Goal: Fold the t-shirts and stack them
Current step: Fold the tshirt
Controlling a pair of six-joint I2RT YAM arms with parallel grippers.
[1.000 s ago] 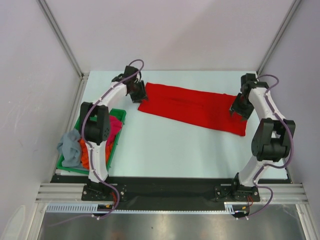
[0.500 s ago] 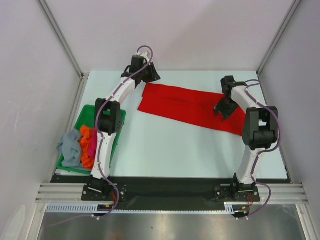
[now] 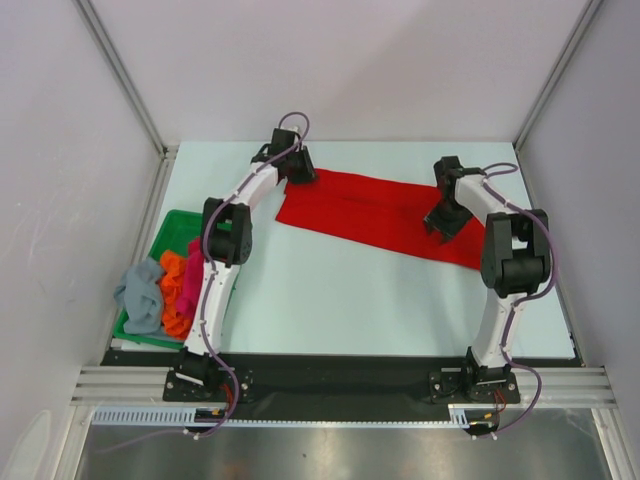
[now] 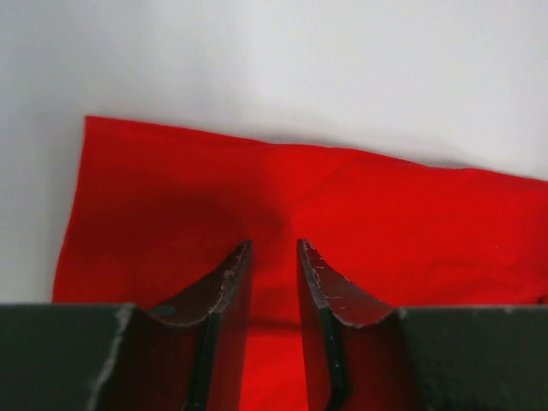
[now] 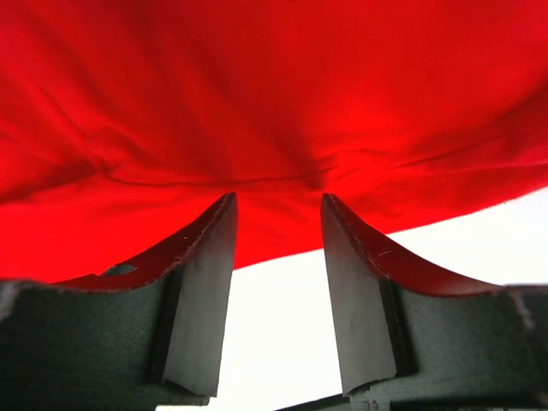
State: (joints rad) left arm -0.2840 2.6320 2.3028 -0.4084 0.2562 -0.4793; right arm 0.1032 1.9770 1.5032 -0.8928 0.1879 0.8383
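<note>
While both arms swung inward, the left hand point(image 3: 300, 170) reached the far-left corner of the bright red cloth t-shirt point(image 3: 380, 215) – a folded strip on the pale worktop point(image 3: 330, 290) – and the right hand point(image 3: 440, 222) neared its right end (jaws part-open, the left pair narrowing, nothing visibly gripped). Another fold looked imminent. Three more shirts – grey-blue point(image 3: 138, 295), orange point(image 3: 172, 290), magenta point(image 3: 192, 275) – filled one green plastic tray point(image 3: 172, 224).

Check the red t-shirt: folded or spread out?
Folded lengthwise: the red t-shirt lies as a long narrow band, no sleeves showing, a layer edge running along it.
</note>
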